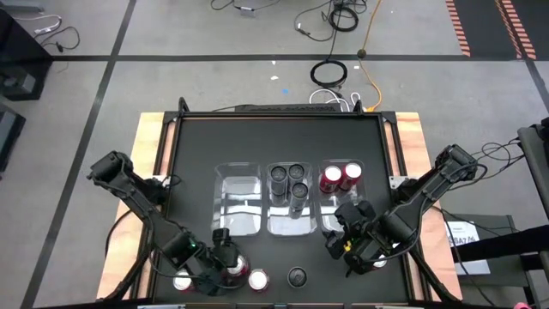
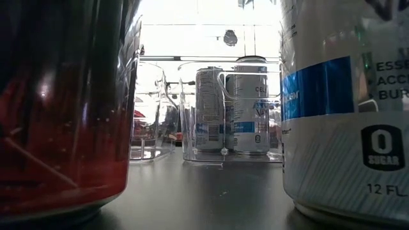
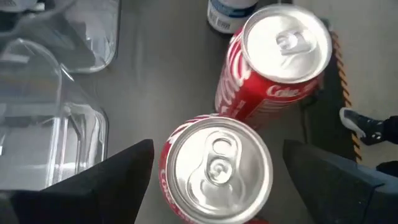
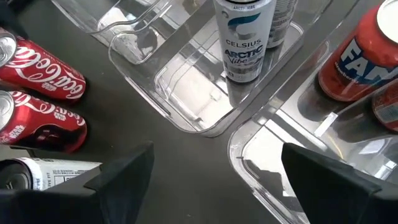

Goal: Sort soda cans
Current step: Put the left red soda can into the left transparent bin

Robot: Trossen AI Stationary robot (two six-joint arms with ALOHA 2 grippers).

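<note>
left gripper spreading wide around an upright red can with shiny silver top, second red can tilting at 1 o'clock, right gripper hovering spread near clear bins

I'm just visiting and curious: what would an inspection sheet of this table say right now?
Surface: black table top, wooden edges.
Job's things: three clear bins; middle holds grey cans, right holds red cans; left looks empty. Loose cans near the front edge.
Clutter: nothing seen.
Grippers: left gripper open around a red can; right gripper open, empty, over the bins.
Cables: coils on floor.
Surroundings: a shoe nearby.
</note>
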